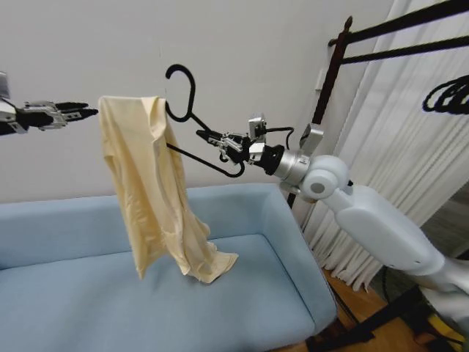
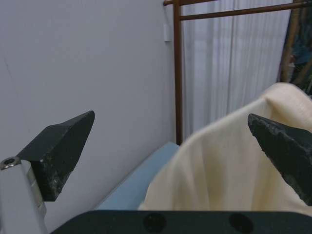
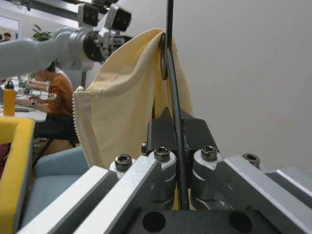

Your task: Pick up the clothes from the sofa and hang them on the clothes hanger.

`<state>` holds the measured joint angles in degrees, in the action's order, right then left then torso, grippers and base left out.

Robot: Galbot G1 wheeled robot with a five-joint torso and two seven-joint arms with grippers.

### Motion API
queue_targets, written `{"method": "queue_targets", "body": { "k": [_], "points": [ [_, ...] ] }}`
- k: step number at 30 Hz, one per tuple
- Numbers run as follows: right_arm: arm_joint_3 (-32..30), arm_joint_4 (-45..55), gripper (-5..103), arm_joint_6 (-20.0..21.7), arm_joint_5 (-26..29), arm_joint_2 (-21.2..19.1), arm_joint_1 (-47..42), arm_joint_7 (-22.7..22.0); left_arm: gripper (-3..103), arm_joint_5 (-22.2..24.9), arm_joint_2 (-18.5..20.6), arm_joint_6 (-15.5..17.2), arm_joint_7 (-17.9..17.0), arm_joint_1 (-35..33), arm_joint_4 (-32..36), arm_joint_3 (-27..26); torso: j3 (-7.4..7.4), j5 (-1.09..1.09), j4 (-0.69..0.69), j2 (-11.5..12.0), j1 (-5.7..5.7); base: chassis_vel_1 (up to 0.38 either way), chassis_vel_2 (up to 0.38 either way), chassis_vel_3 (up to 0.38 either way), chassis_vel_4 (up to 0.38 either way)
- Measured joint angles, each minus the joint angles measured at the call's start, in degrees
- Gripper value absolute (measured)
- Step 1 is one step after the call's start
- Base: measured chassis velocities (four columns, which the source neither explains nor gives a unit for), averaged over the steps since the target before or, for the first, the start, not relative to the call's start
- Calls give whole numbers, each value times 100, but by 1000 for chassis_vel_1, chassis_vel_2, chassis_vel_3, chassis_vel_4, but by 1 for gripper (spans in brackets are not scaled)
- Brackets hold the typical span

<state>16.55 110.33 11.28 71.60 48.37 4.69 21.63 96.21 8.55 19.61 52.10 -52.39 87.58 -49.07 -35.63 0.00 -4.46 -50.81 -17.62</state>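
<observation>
Above sofa [image 1: 73, 293], right gripper [image 1: 209, 137] fingers clamp hanger [image 1: 194, 86]; left gripper [image 1: 79, 109] fingers wide, empty beside shirt [image 1: 146, 198]; best regrasp shoulder, seat it evenly.

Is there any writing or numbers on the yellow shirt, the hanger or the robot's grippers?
None to read. The yellow shirt is plain, the black hanger bears no mark, and the left gripper and right gripper show no label.

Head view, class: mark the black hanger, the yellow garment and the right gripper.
black hanger [image 1: 193, 88], head view, on the hook's curve.
yellow garment [image 1: 143, 183], head view, middle of the hanging cloth.
right gripper [image 1: 214, 139], head view, between its fingertips, clamped on the hanger.
</observation>
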Motion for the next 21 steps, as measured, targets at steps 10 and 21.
{"method": "queue_targets", "body": {
  "k": [10, 21],
  "points": [
    [238, -56, 2, -34, -368, 130, 122, 170, 100, -636, 592, -134, 1259, -183, -426, 57, 0, 0, -1, 0, 0, 0, 0, 0, 0],
    [335, -171, 2, 14, -454, 183, 209, 97, 100, -1237, 506, -239, 1800, -261, -246, 128, 0, 0, 0, 0, 0, 0, 0, 0, 0]
  ]
}}
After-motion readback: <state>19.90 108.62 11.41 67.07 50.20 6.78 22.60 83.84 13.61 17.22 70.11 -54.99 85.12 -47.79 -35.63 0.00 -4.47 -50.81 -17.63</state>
